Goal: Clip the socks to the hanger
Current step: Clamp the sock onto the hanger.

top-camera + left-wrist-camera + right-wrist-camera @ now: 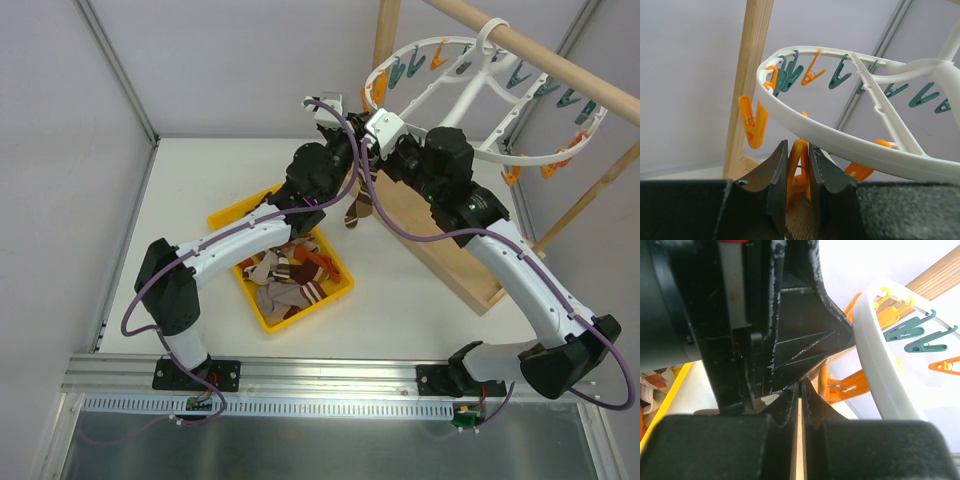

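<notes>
Item: sock-clipping station, one clip in hand. The hanger (840,142), a white ring, hangs from the wooden pole stand (752,75) above the far right corner of the bench. The left claw (798,150) is closed on an orange clothespin (798,170) just under the ring's near rim, squeezing it. Brown fabric shows directly below the pin. The right claw (800,390) is fully closed just beside it; a pale sliver sits between its fingers, but whether that is sock cannot be told. One brown-and-cream sock (357,208) dangles under the two claws above the bench's middle. The remaining socks (285,275) lie in the yellow tray (312,310), left of centre. Risks: the pin may snap shut beside the fabric if the cuff is not raised between its tips. The free-hanging ring may swing and slip the pin out. The sock may drop to the bench.
</notes>
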Controlling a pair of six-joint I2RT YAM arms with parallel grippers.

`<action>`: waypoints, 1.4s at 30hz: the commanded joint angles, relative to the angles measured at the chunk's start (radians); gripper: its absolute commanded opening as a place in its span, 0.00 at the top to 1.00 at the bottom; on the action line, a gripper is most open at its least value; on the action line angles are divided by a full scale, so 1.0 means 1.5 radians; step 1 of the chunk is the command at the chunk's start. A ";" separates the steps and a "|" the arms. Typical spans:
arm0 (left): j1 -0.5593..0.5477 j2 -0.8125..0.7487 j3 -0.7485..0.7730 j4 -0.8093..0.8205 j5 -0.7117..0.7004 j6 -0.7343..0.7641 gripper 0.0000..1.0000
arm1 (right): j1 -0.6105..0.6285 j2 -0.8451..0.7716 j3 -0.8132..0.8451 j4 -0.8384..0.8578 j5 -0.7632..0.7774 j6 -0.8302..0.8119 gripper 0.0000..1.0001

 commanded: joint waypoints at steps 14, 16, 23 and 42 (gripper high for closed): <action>-0.007 -0.014 -0.007 0.024 -0.008 -0.002 0.83 | -0.001 -0.023 0.026 0.042 0.003 0.013 0.99; -0.007 -0.016 -0.009 0.024 -0.006 -0.001 0.67 | -0.002 -0.022 0.026 0.041 0.005 0.013 0.99; -0.007 -0.033 -0.010 0.023 0.003 0.001 0.43 | -0.002 -0.018 0.028 0.039 0.006 0.013 0.99; 0.050 -0.185 -0.084 -0.112 0.081 -0.101 0.20 | -0.002 -0.060 0.082 -0.173 -0.052 0.190 0.23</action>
